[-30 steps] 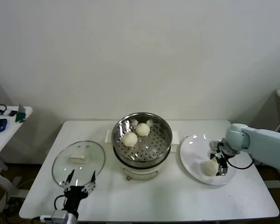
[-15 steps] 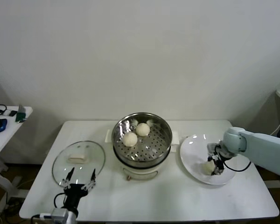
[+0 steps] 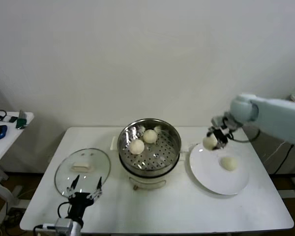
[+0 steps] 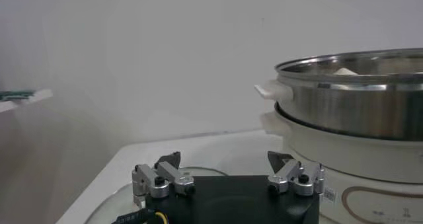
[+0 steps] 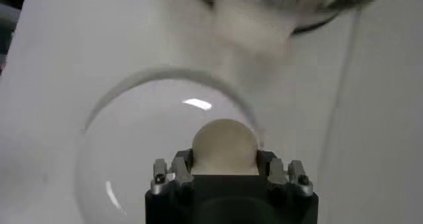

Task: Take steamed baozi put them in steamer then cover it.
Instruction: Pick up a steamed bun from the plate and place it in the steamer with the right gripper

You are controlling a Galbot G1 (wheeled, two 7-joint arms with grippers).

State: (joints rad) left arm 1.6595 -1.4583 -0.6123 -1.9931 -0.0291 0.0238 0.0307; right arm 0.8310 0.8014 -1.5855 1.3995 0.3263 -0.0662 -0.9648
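White table point(image 3: 177, 206), right pincer point(image 3: 214, 139) gripping baozi point(image 3: 209, 142), seemingly above plate point(image 3: 209, 177) edge

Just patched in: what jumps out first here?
The right gripper holds a baozi in the air above the white plate, where one more bun lies. Two buns sit in the steamer; the glass lid lies to its left.

Soft even light, blurry right wrist view

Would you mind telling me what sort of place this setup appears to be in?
Probably a robotics lab staged as a kitchen: a plain white table against a bare wall, a steamer on it, and a side desk with cables and a mouse.
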